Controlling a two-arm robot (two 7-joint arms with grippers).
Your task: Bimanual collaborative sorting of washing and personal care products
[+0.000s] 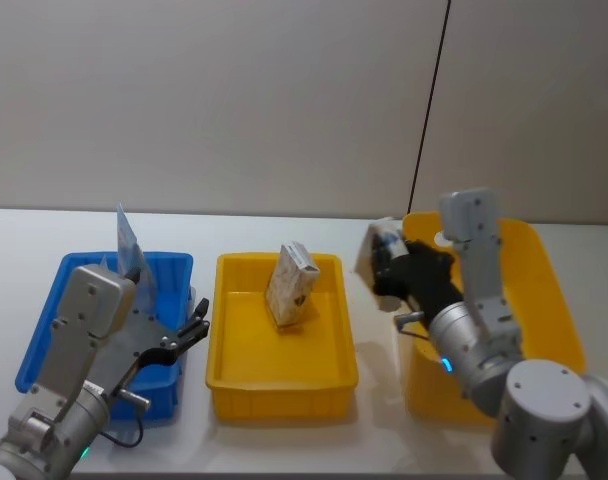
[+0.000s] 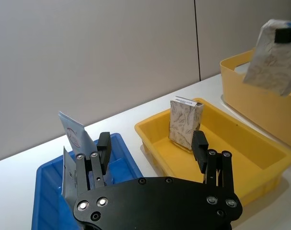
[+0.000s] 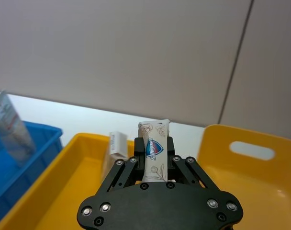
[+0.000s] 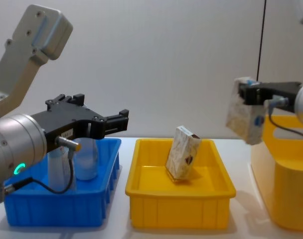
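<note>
Found the left jaws spread wide over the blue tray (image 4: pixel 57 214), near upright tubes (image 1: pixel 129 240). Farther on, saw a carton (image 4: pixel 183 159) leaning inside the middle yellow tray (image 4: pixel 179 211). Beyond, noted the right jaws clamped on a second carton (image 4: pixel 243 117), aloft between that tray and the yellow bin (image 4: pixel 291 199).

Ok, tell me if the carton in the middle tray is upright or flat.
Upright but tilted: the carton stands on its end in the yellow tray, leaning to one side.

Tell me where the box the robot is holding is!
In the chest view the carton hangs in the right gripper, on the robot's right, above the gap between the yellow tray and the tall yellow bin.
</note>
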